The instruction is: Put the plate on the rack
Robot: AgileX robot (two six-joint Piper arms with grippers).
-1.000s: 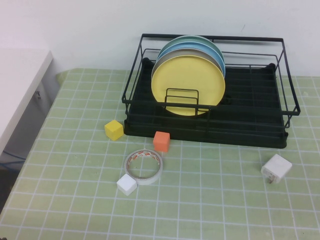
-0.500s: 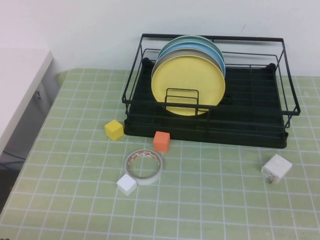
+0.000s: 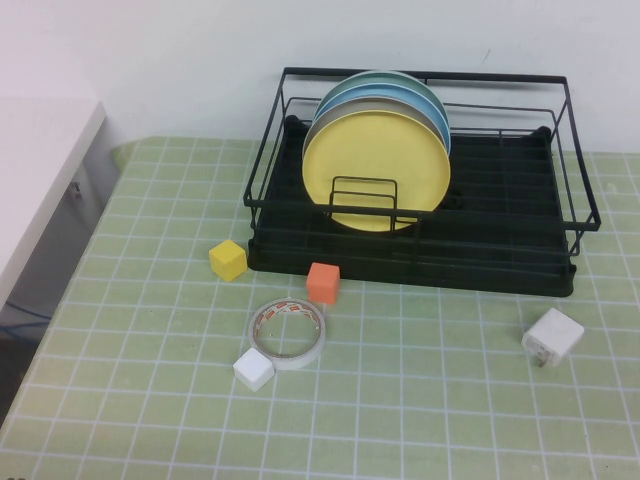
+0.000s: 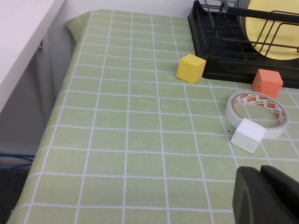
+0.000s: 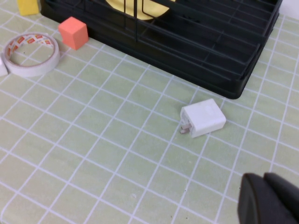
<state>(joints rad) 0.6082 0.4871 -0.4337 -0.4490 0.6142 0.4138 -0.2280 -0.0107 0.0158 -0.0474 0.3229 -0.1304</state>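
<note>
The yellow plate [image 3: 377, 171] stands upright at the front of a row of plates in the black wire rack [image 3: 520, 262] at the back of the table. Its edge also shows in the left wrist view [image 4: 275, 35] and the right wrist view [image 5: 145, 8]. Neither arm appears in the high view. My left gripper [image 4: 262, 175] is shut and empty, hovering over the near left part of the table, short of the tape roll. My right gripper [image 5: 265, 181] is shut and empty too, over the near right part, short of the white charger [image 5: 202, 118].
Behind the yellow plate stand a grey-white plate [image 3: 330, 112] and light blue plates [image 3: 425, 95]. In front of the rack lie a yellow cube [image 3: 227, 260], an orange cube [image 3: 323, 282], a tape roll [image 3: 287, 332], a white cube [image 3: 253, 369] and the white charger [image 3: 552, 338]. A white counter [image 3: 35, 170] borders the left.
</note>
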